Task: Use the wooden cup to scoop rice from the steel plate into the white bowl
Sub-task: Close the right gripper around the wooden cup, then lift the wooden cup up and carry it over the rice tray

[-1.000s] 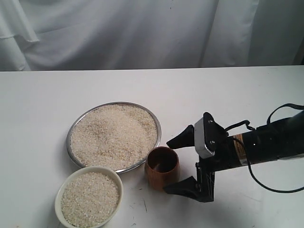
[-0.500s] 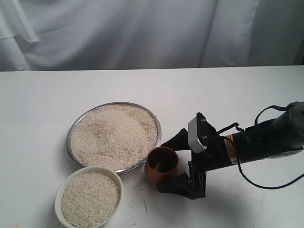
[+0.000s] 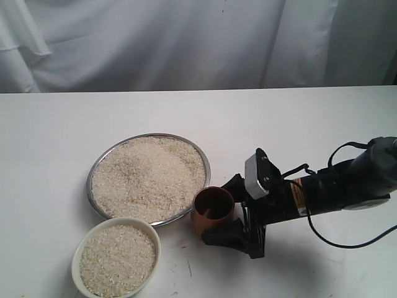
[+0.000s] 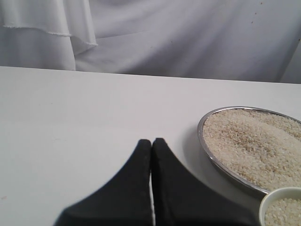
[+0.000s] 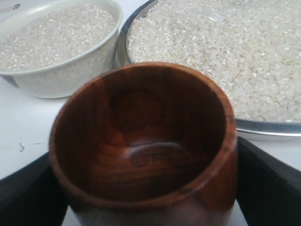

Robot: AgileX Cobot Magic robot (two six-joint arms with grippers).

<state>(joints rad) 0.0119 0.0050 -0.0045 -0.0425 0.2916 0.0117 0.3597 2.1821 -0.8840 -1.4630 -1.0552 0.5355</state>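
Note:
The wooden cup (image 3: 213,214) stands upright and empty on the table, just right of the steel plate (image 3: 90,183), which is heaped with rice (image 3: 149,177). My right gripper (image 3: 218,211) is shut on the cup, one black finger pressed to each side; in the right wrist view the cup (image 5: 141,141) fills the space between the fingers (image 5: 23,193). In front of the plate, the white bowl (image 3: 118,221) holds more rice (image 3: 118,259). My left gripper (image 4: 151,141) is shut and empty, well above the table left of the plate (image 4: 203,139), and is out of the exterior view.
White cloth hangs behind the table (image 3: 298,118). The right arm and its cable (image 3: 335,186) lie low across the table's right side. The bowl (image 5: 61,77) sits close beside the plate's rim (image 5: 263,128).
The right gripper has slid left around the cup and its fingers have closed from wide apart onto the cup's sides. The cup has shifted slightly. Plate and bowl have not moved.

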